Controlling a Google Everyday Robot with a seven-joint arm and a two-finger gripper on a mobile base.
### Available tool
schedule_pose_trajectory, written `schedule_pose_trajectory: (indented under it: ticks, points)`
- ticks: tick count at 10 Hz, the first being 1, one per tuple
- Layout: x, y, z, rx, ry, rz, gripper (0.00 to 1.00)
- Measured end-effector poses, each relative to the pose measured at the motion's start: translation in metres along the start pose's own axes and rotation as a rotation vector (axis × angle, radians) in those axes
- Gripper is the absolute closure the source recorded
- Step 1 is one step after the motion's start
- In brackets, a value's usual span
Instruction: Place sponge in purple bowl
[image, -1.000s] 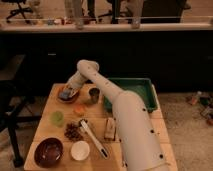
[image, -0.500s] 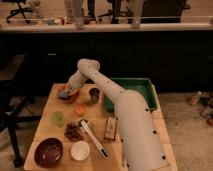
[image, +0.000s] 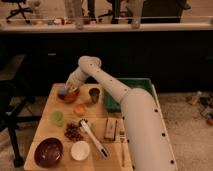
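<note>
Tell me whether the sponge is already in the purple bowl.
No: the sponge is at the gripper over the orange-brown bowl at the far end of the table, apart from the purple bowl.

Centre-left of the frame, the gripper (image: 66, 89) is clamped on the sponge (image: 62, 91) at the orange-brown bowl (image: 70, 97); the purple bowl (image: 48, 152) sits lower left.

Sponge (image: 62, 91): light blue-grey block, pinched by gripper (image: 65, 89) over orange-brown bowl (image: 70, 96). Purple bowl (image: 48, 152): glossy, upright, empty, well apart.
</note>
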Motion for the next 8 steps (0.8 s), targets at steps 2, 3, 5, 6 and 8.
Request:
schedule_pose_trajectory:
  ticks: [2,3,5,6,8]
  points:
    - [-0.017,-0.005,-0.018,0.007,-0.003,-0.056,1.00]
    - [-0.030,-0.006,-0.027,0.006,-0.011,-0.083,1.00]
    - [-0.051,-0.005,-0.039,0.000,-0.032,-0.121,1.00]
    - [-0.062,-0.003,-0.043,-0.005,-0.046,-0.140,1.00]
    - [-0.084,0.004,-0.055,-0.009,-0.071,-0.163,1.00]
